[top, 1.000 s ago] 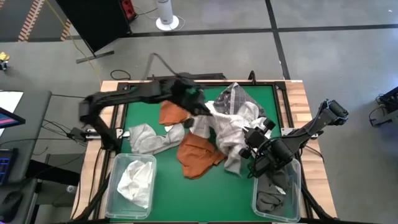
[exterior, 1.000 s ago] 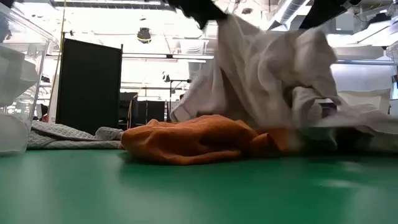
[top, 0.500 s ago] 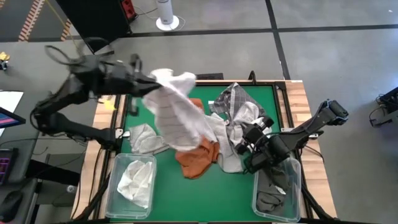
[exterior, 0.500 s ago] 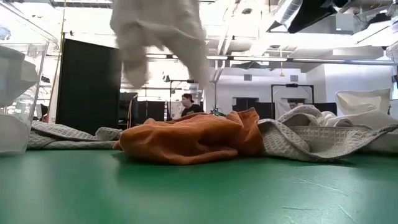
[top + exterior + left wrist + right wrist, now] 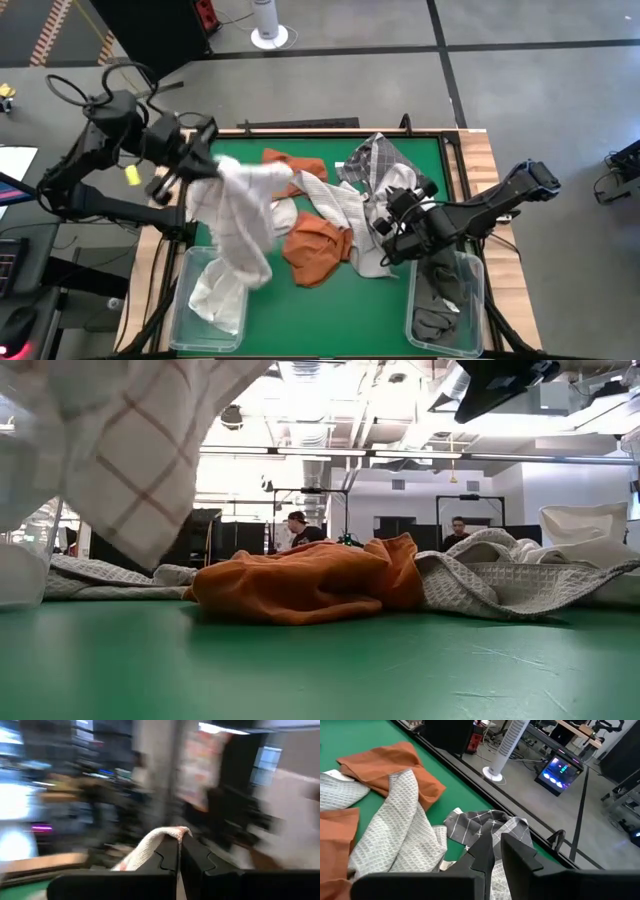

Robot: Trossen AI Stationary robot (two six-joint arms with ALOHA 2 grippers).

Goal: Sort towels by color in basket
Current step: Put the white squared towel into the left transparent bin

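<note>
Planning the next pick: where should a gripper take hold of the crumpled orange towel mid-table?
Pinch a raised fold of the orange towel near its front free edge, from straight above. The pale waffle towel lies against its right side, so gripping there could drag both. The left gripper is busy holding the white checked towel.

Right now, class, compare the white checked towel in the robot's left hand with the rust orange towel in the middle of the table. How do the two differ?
The white checked towel hangs in the air from the left hand; the orange towel lies crumpled on the green table.
The checked towel is white with thin lines; the orange towel is one plain colour.
The checked towel dangles over the left bin; the orange towel lies among other towels.
Both are soft cloth.
</note>
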